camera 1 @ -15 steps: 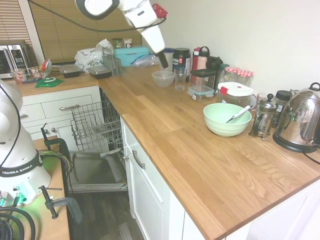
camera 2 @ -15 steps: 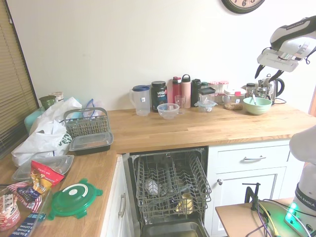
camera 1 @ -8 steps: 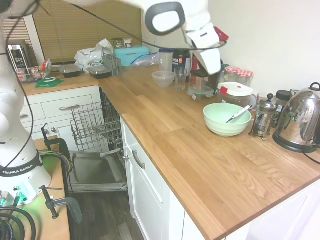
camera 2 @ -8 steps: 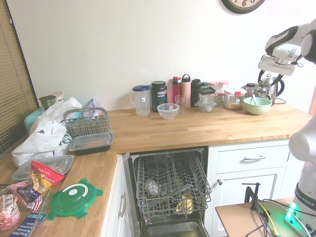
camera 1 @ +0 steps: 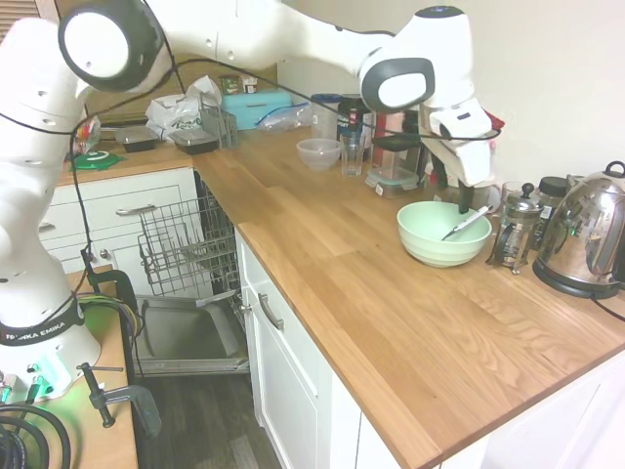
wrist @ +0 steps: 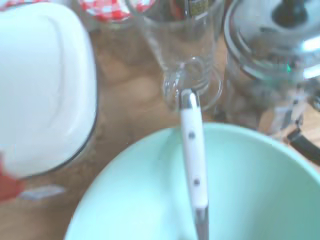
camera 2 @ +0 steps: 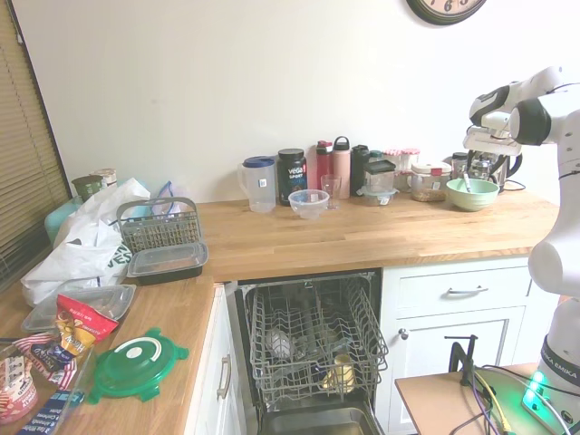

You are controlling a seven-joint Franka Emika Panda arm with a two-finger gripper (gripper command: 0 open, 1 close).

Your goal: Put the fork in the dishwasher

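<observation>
The L-shaped wooden counter [camera 1: 391,322] carries the mint-green bowl [camera 1: 442,234] near the back wall, with the fork [camera 1: 467,223] lying inside it, handle leaning on the rim. The pincer [camera 1: 463,205] hangs just above the bowl; its fingers are spread wide open. From the bowl toward the counter's front edge the surface is bare, and beyond the corner the dishwasher [camera 2: 313,349] stands open, rack extended.

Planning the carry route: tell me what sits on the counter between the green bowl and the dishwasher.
In the first exterior view, only bare wood counter lies between the green bowl and the dishwasher.
</observation>
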